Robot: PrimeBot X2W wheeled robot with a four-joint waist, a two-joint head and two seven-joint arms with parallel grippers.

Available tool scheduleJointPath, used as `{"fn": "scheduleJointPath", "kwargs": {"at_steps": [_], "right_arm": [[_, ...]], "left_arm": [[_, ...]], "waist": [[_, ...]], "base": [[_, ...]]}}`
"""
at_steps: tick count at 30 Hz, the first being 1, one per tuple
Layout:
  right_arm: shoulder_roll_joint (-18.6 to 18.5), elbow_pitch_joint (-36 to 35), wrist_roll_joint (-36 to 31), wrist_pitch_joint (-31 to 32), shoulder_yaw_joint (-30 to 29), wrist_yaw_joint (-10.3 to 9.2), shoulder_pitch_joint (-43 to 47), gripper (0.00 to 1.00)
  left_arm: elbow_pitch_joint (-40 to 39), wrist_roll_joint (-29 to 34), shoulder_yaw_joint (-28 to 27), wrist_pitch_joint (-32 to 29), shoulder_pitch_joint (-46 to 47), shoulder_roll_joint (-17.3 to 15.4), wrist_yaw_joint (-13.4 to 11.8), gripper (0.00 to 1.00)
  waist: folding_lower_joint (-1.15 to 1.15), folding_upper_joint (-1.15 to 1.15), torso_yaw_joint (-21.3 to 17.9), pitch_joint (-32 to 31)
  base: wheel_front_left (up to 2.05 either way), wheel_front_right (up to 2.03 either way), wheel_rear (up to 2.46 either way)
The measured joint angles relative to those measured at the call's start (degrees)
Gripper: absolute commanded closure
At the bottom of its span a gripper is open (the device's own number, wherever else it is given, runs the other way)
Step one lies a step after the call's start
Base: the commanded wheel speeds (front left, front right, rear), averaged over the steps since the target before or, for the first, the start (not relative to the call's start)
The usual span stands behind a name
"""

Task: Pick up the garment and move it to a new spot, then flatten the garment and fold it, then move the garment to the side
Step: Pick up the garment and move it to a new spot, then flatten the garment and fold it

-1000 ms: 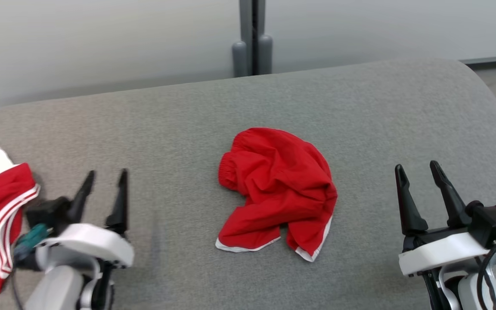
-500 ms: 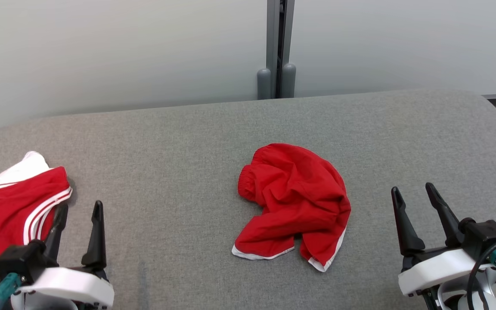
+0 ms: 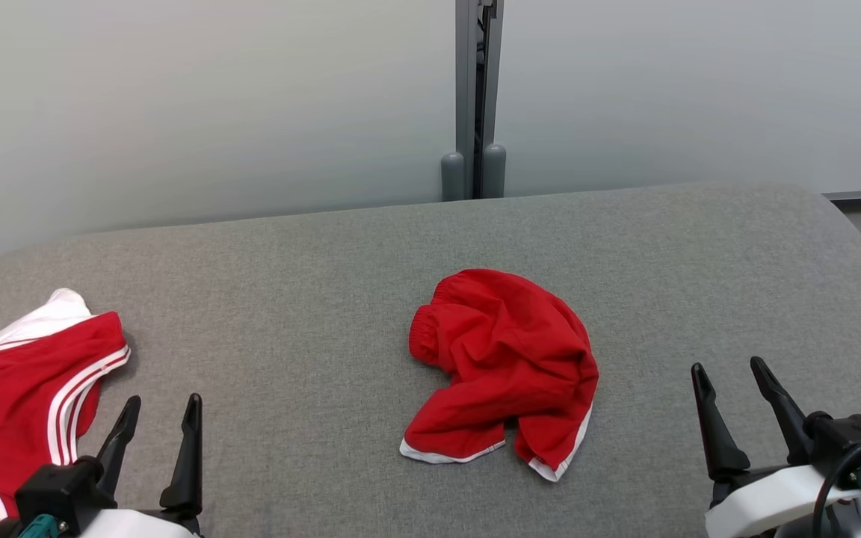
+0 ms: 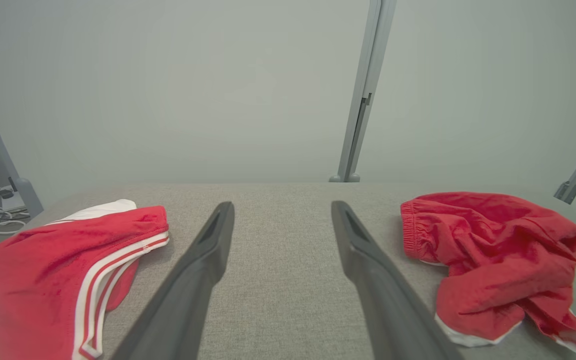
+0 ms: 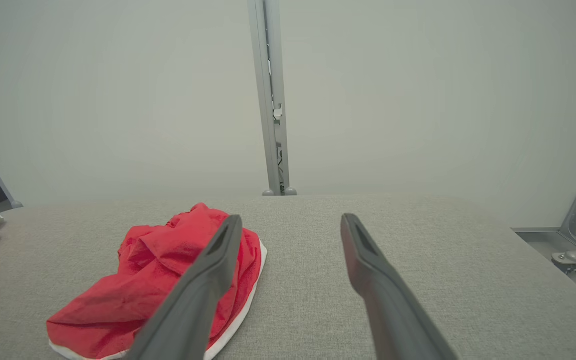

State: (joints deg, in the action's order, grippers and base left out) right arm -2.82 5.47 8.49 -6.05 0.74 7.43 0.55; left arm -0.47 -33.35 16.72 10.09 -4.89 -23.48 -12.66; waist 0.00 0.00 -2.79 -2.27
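While the crumpled red garment (image 3: 501,370) is lying on the grey surface (image 3: 288,284), I am holding the left gripper (image 3: 164,398) and right gripper (image 3: 726,364) spread wide, empty, well clear of it.

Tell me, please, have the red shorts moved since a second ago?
No: the red shorts stay in front of the grey post; only the camera shifted.

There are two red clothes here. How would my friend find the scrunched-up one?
Look at the big grey padded surface in front of the pale wall. Near its middle, in front of the grey post, lies a scrunched-up red garment. The other red garment, at the left edge, has bold white stripes; this one is plain red with only thin white trim at its hem.
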Motion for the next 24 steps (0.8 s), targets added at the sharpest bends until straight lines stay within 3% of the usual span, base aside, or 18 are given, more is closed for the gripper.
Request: {"fn": "scheduleJointPath", "kwargs": {"at_steps": [24], "right_arm": [[0.0, -1.3, -0.2, 1.6, 0.0, 0.00, 0.9, 0.00]], "left_arm": [[-0.4, 0.0, 0.8, -1.8, -0.8, -0.8, -1.5, 0.00]], "waist": [[0.00, 0.00, -0.3, -0.6]], "base": [[0.00, 0.00, 0.00]]}}
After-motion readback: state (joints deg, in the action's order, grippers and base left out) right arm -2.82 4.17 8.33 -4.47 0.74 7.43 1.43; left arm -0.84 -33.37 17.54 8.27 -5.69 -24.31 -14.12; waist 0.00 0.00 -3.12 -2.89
